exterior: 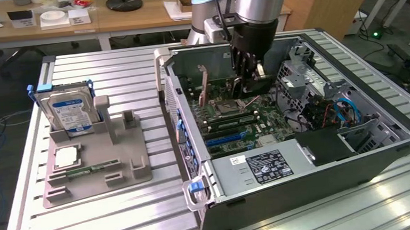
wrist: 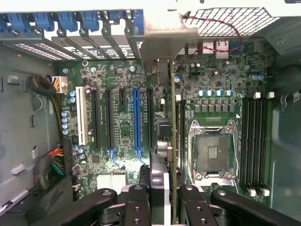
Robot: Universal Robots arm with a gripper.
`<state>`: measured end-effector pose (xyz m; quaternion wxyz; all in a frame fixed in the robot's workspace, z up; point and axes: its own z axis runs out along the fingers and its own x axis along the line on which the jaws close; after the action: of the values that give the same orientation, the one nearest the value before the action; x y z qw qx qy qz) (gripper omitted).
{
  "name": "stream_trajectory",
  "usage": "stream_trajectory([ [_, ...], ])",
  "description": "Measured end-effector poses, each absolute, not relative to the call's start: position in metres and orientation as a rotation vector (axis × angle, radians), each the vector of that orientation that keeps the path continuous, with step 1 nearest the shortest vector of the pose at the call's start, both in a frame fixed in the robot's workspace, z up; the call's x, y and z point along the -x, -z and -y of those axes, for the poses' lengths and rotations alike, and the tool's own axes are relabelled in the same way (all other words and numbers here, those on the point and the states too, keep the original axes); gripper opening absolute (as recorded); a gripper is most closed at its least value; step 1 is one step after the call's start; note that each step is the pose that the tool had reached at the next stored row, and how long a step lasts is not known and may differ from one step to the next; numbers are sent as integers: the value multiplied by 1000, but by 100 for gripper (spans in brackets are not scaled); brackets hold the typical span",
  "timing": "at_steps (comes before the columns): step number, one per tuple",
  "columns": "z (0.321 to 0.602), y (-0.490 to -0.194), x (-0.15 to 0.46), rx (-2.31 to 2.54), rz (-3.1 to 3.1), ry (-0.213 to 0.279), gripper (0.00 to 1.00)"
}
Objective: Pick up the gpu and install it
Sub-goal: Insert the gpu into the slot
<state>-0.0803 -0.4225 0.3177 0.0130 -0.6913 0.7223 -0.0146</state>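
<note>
Gripper (wrist: 162, 207) fingers (wrist: 137, 205) are clamped on the gpu (wrist: 172, 108), one on each face, with the card between them. The card is held on edge, parallel to the expansion slots, so that its connector edge faces the motherboard (wrist: 117, 80). Its metal bracket (wrist: 164, 47) points toward the rear slot openings of the computer case (exterior: 378, 158). The gpu is inside the open case, between the blue slot (wrist: 136, 117) and the CPU socket (wrist: 211, 150). Whether it is already seated in a slot cannot be determined. The case lies on its side, cover off, giving the arm access from above. It contains the motherboard, the empty CPU socket, cabling and a power supply (exterior: 265, 167). On the exterior view's left, well apart from the case, a grey holder (exterior: 123, 179) contains a hard drive (exterior: 69, 110) standing upright, a processor chip (exterior: 66, 156) lying flat, and a memory stick (exterior: 94, 167) in a groove.
</note>
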Motion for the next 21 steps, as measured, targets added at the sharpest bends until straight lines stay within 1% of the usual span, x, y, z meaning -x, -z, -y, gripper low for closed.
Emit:
stream_trajectory([
  [6, 430, -316, 81, 2154, -2251, 45, 28],
  [12, 431, -311, 88, 2154, -2251, 45, 28],
  [21, 442, -308, 88, 2154, -2250, 45, 28],
])
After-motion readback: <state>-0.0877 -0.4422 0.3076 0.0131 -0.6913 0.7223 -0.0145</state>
